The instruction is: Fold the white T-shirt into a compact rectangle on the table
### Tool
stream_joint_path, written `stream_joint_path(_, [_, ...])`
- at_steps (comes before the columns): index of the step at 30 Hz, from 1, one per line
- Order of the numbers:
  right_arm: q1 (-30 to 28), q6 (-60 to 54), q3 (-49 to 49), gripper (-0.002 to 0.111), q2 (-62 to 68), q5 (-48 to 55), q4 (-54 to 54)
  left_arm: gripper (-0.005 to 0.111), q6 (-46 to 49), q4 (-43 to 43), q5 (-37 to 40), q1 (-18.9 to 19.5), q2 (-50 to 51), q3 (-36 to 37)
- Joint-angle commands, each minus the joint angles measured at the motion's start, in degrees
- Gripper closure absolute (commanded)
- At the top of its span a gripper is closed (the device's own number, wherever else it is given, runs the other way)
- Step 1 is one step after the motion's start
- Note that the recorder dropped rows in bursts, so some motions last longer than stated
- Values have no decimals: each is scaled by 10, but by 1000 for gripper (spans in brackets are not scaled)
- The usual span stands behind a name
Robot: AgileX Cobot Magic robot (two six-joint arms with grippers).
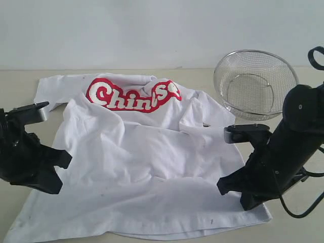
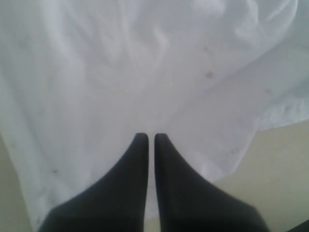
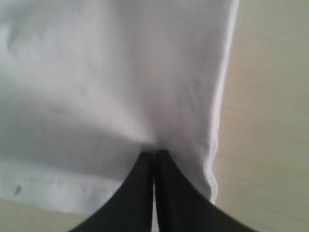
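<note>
White T-shirt [image 1: 147,167] lies front up on the table [image 1: 15,86], spread out but rumpled, with loose folds across the chest and middle. Red-outlined white lettering [image 1: 132,95] sits at the far end, creased so the last letters are partly hidden; the hem is at the near edge of the exterior view. One sleeve spreads flat at the far left. Small dark specks mark the lower cloth. Left gripper [image 2: 150,137] is at the shirt's left side edge, low over the table, jaws closed with only a thin slit between the tips; the tips hover above white cloth, not touching it. Right gripper [image 3: 154,154] is at the shirt's right side near the hem corner, jaws closed tip to tip, the cloth puckering into a small crease exactly where they meet, so it pinches the fabric just inside the stitched side edge. A round wire-mesh basket [image 1: 255,83] stands tilted on the table at the far right, just beyond the shirt's shoulder, apart from both arms. Pale wall [image 1: 152,30] behind.
</note>
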Motion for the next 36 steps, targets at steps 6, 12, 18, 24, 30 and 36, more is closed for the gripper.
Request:
stream_joint_path(6, [0, 1, 1, 108, 4, 16, 0, 102, 4, -2, 8, -3, 64, 3])
stream_joint_path(12, [0, 0, 1, 108, 4, 16, 1, 102, 4, 7, 14, -3, 93, 3])
stream_joint_path(18, [0, 0, 1, 108, 4, 25, 1, 102, -50, 66, 22, -3, 96, 8])
stream_joint_path(24, [0, 0, 1, 108, 4, 54, 1, 102, -91, 106, 30, -3, 109, 31])
stream_joint_path(30, [0, 1, 1, 108, 4, 84, 1, 102, -133, 158, 71, -3, 111, 37])
stream_joint_path(36, [0, 1, 1, 108, 4, 123, 1, 102, -161, 191, 95, -3, 111, 38])
